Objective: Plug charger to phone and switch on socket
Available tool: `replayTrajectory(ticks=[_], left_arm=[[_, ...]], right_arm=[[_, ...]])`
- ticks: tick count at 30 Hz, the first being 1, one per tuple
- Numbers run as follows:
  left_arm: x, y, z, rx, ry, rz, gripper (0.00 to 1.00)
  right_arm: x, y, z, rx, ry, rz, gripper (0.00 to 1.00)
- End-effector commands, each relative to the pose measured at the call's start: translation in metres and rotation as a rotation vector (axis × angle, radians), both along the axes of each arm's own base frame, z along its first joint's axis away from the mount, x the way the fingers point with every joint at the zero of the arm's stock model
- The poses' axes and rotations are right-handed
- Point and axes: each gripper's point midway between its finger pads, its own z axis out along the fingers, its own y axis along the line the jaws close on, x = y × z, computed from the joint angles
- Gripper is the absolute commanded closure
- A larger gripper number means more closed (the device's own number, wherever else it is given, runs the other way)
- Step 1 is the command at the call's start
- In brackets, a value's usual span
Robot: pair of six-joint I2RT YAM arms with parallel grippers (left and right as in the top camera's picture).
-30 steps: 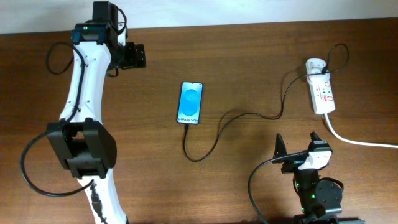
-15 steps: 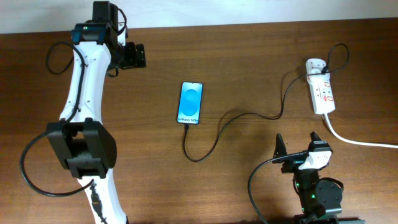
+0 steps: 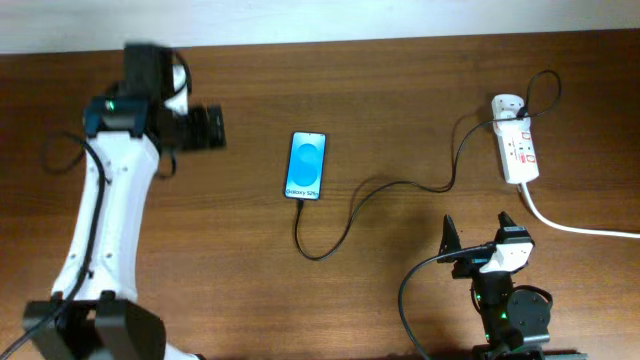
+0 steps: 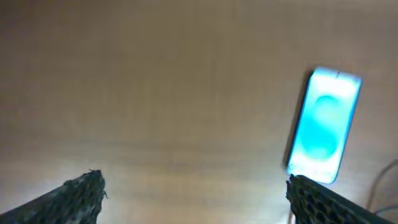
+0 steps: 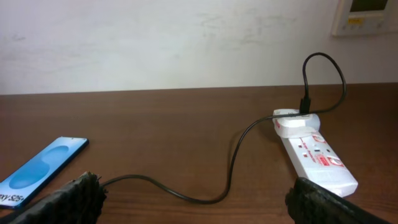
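The phone point(image 3: 307, 165) lies screen up in the middle of the table, blue oval lit; it also shows in the left wrist view point(image 4: 324, 126) and the right wrist view point(image 5: 38, 171). The charger cable point(image 3: 370, 192) runs from the phone's near end in a loop to the adapter on the socket point(image 3: 518, 150), a white power strip at the right, also in the right wrist view point(image 5: 314, 155). The cable's tip sits at the phone's bottom edge. My left gripper point(image 3: 208, 128) is open, left of the phone. My right gripper point(image 3: 480, 238) is open and empty near the front edge.
The socket's thick white cord point(image 3: 575, 226) runs off to the right edge. A white wall borders the table's far side point(image 5: 186, 37). Bare wood lies between the phone and the left gripper point(image 4: 155, 112).
My left arm has swung left and toward the front; its gripper moved down from the back edge. The left wrist view is blurred. The right arm, phone and cable have not moved.
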Motion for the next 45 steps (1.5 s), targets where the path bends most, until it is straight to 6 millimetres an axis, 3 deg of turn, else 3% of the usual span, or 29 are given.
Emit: replayTrajectory(ticks=[1, 4, 7, 11, 19, 22, 30, 38, 45], left_arm=[[-0.051, 0.004, -0.029, 0.009, 0.104, 0.014, 0.01], [-0.082, -0.001, -0.024, -0.025, 0.089, 0.0, 0.01], [-0.1, -0.01, 0.001, -0.077, -0.093, -0.026, 0.01], [-0.144, -0.009, 0.027, -0.05, -0.286, -0.089, 0.01], [-0.181, -0.009, 0.031, -0.028, -0.496, -0.123, 0.01], [-0.179, -0.015, 0.037, -0.049, -0.649, -0.149, 0.01], [-0.159, -0.017, 0.019, -0.044, -0.959, -0.165, 0.01], [-0.161, -0.011, 0.03, -0.01, -1.259, -0.144, 0.01], [-0.16, 0.01, 0.03, 0.052, -1.341, -0.025, 0.01]], right_arm=[[0.0, 0.003, -0.003, -0.007, 0.004, 0.014, 0.02], [0.0, 0.003, -0.003, -0.007, 0.004, 0.014, 0.02], [0.0, 0.003, -0.003, -0.007, 0.004, 0.014, 0.02], [0.0, 0.003, -0.003, -0.007, 0.004, 0.014, 0.02], [0.0, 0.003, -0.003, -0.007, 0.008, 0.014, 0.02], [0.0, 0.003, -0.003, -0.007, 0.008, 0.014, 0.02], [0.0, 0.003, -0.003, -0.007, 0.008, 0.015, 0.02], [0.0, 0.003, -0.003, -0.007, 0.008, 0.015, 0.02], [0.0, 0.003, -0.003, -0.007, 0.008, 0.014, 0.02]])
